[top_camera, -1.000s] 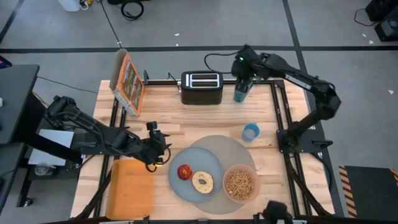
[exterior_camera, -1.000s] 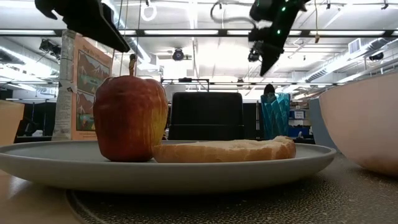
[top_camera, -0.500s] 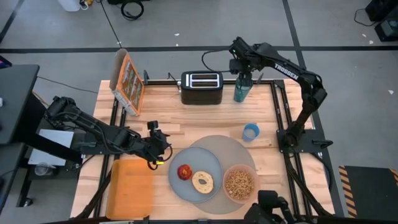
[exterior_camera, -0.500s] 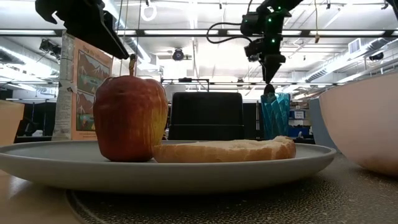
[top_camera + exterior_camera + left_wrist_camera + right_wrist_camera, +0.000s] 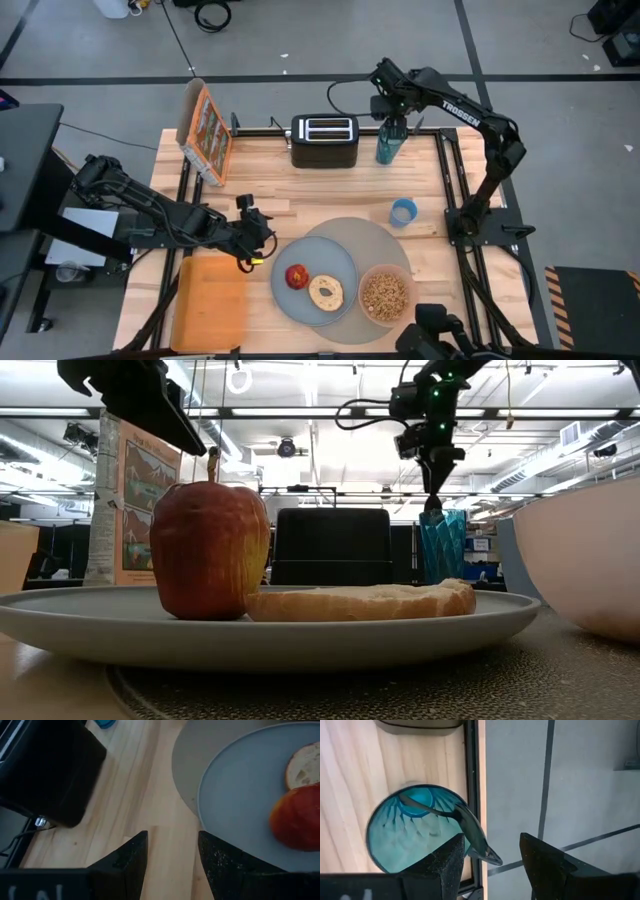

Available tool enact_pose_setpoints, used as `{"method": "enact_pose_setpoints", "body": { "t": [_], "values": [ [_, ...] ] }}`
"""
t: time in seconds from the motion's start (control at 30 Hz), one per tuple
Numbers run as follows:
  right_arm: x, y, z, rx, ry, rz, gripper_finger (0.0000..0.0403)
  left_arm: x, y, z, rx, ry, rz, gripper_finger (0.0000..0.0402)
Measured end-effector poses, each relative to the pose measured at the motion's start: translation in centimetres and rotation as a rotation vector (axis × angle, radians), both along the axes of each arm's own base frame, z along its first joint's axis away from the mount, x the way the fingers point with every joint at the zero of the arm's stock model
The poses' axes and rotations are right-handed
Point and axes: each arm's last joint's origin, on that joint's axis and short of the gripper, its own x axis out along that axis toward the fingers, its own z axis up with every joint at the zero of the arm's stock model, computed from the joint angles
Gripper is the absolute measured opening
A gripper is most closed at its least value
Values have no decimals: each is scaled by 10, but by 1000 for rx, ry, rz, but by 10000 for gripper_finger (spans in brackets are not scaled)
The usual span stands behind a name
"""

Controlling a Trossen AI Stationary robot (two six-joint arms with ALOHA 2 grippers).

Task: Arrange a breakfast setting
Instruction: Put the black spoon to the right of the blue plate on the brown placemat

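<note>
The grey-blue plate [image 5: 315, 288] lies on the round grey mat [image 5: 385, 240], with the red apple [image 5: 297, 276] and the bagel [image 5: 326, 292] on it. The pink bowl [image 5: 386, 296] stands on the mat's near right part, and the blue cup [image 5: 403, 212] stands beside the mat's far edge. The metal spoon [image 5: 465, 827] stands in a teal tumbler [image 5: 388, 148]; its broad end leans on the tumbler's rim. My right gripper [image 5: 492, 865] is open, pointing down just above the tumbler, with a finger on either side of the spoon's upper end. My left gripper [image 5: 262, 240] is open and empty, left of the plate.
The black toaster [image 5: 324, 140] stands just left of the tumbler at the far edge. A cereal box [image 5: 205, 130] stands at the far left, and the flat orange tray [image 5: 210, 300] lies at the near left. Bare wood lies between the toaster and the mat.
My right gripper has come down toward the teal tumbler and turned to point more steeply down over the spoon's upper end. It has held there for the last half second.
</note>
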Motion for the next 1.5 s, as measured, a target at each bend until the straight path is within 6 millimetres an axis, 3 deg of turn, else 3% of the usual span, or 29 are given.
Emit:
{"method": "enact_pose_setpoints", "body": {
  "t": [0.43,1.0,1.5],
  "values": [
    [9,-10,-19,52,26,-2,191,0,0,0,-9,-4,7,182],
    [11,-11,-27,69,89,12,90,0,0,0,-6,-1,6,182],
    [9,-1,-27,86,178,5,35,0,0,0,-7,-1,7,183]
  ]
}}
